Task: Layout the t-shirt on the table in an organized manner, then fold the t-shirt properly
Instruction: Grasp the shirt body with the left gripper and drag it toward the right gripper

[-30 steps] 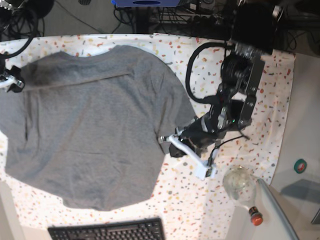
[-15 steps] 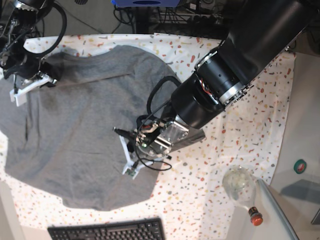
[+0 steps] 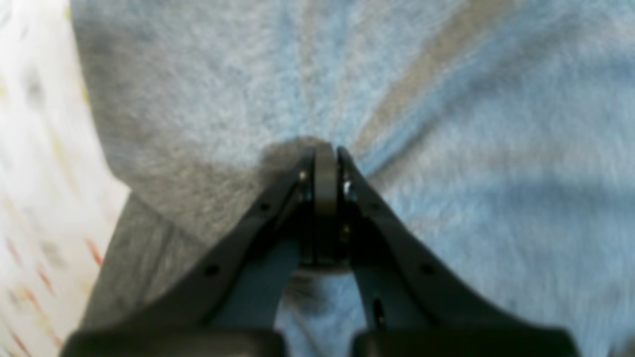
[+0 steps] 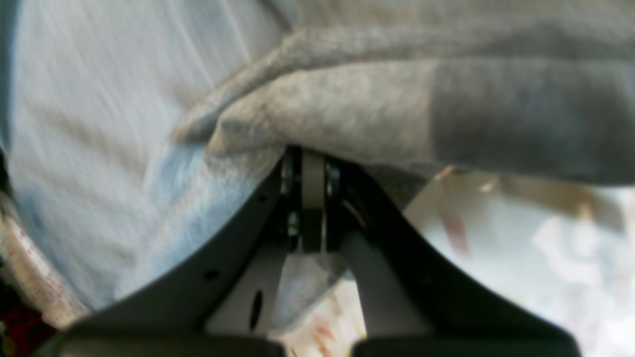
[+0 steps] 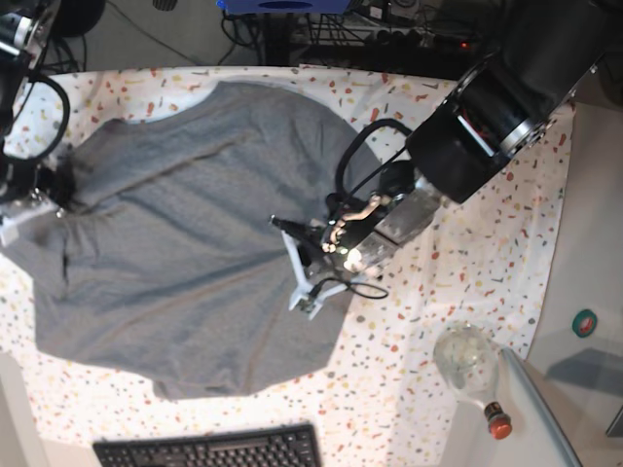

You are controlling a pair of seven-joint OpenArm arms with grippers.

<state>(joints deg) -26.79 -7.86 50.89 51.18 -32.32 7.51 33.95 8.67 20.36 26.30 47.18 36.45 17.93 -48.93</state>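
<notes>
Both jaws shut: right gripper (image 4: 313, 163) pinching t-shirt (image 5: 185, 253) edge, left gripper (image 3: 325, 153) seemingly pinching cloth too.

One grey t-shirt (image 5: 185, 253) lies on one speckled worktop (image 5: 467, 282); two tools, left tool (image 5: 304, 268) and right tool (image 5: 44, 199); one black keyboard (image 5: 209, 449); one glass bottle (image 5: 472, 370); one green tape roll (image 5: 584, 322)
</notes>
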